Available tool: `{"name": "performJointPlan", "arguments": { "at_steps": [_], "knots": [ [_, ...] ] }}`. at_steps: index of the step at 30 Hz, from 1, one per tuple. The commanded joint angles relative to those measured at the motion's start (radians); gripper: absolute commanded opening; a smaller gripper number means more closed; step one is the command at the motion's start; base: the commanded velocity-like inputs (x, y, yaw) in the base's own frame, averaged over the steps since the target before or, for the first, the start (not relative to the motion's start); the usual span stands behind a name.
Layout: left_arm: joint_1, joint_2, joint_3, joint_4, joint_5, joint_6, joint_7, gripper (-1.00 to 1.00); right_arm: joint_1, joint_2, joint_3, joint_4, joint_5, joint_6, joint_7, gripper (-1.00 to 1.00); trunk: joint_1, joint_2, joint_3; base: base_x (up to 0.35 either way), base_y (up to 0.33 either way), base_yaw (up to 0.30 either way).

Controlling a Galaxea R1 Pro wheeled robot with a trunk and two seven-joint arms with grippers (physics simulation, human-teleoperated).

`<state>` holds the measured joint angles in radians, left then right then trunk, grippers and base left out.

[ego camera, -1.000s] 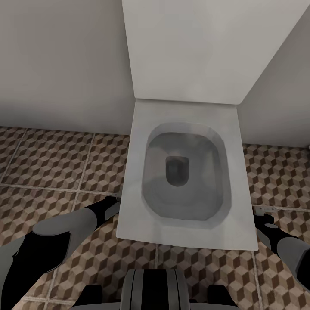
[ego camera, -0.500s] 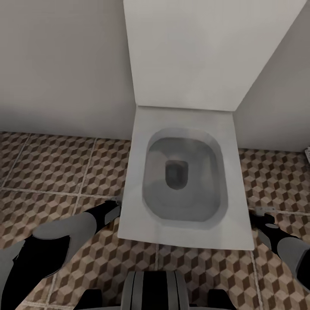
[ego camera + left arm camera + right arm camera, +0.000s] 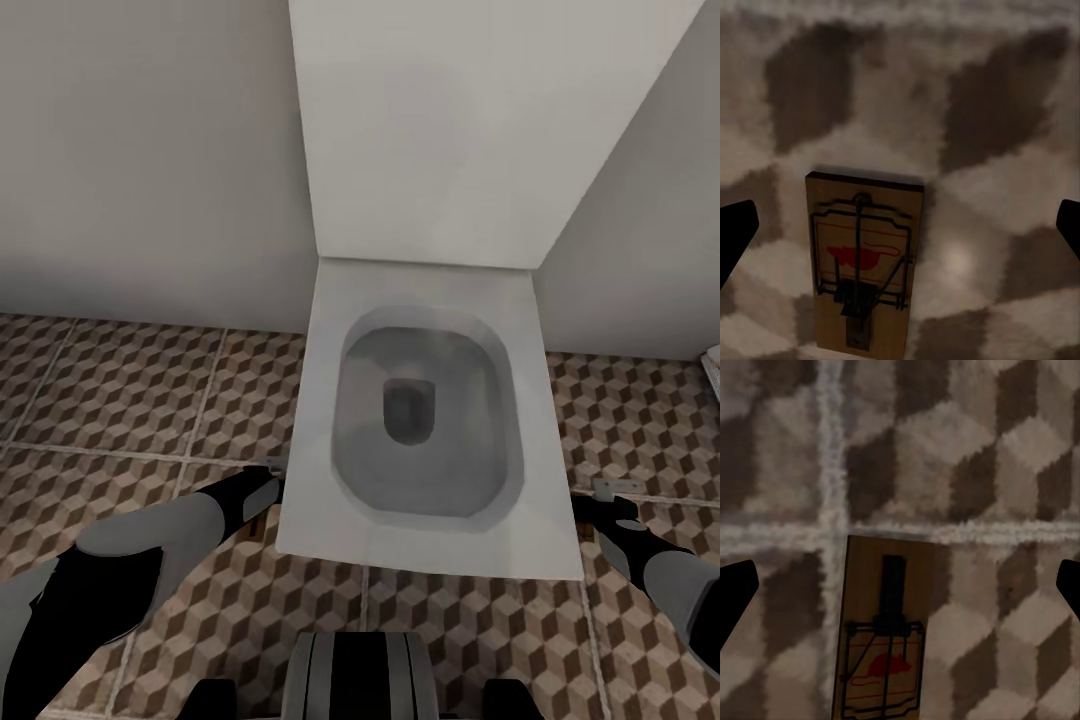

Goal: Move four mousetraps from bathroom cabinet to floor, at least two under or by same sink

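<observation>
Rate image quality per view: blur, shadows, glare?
Head view: soft, even light, no glare, faint shading in the toilet bowl. Left wrist view: floor pattern heavily blurred, mousetrap sharper, dim. Right wrist view: floor tiles soft, second mousetrap legible, no glare.

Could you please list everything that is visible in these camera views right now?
toilet: one, white, lid raised against the grey wall, centre of the head view.
bathroom floor: brown, beige and white cube-pattern tiles with pale grout, around the toilet.
mousetraps: two, brown wood with dark metal and a red mark; one in the left wrist view, one in the right wrist view by a grout crossing; whether they are held or lying on the tiles is unclear.
left pincer: black, at the toilet's left edge.
right pincer: black, at its right edge.
</observation>
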<state>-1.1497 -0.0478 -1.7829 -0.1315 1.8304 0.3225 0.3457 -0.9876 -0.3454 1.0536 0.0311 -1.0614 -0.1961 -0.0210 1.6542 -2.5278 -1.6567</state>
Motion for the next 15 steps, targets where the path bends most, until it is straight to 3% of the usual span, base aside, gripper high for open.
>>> {"name": "performJointPlan", "arguments": {
  "at_steps": [1,11,15],
  "knots": [
    [-0.001,0.000,-0.004,-0.002,0.004,0.002,0.006,1.00,0.000,0.000,0.008,0.000,-0.005,-0.002,-0.002,1.00,0.000,0.000,-0.001,0.000,0.000,0.000],
    [-0.001,0.000,-0.004,-0.002,0.004,0.002,0.006,1.00,0.000,0.000,0.008,0.000,-0.005,-0.001,-0.002,1.00,0.000,0.000,-0.001,0.000,0.000,0.000],
    [-0.001,0.000,-0.004,-0.002,0.004,0.003,0.006,1.00,0.000,0.000,0.008,0.001,-0.005,-0.002,-0.002,1.00,-0.002,0.001,0.015,0.000,0.000,0.000]
  ]
}}
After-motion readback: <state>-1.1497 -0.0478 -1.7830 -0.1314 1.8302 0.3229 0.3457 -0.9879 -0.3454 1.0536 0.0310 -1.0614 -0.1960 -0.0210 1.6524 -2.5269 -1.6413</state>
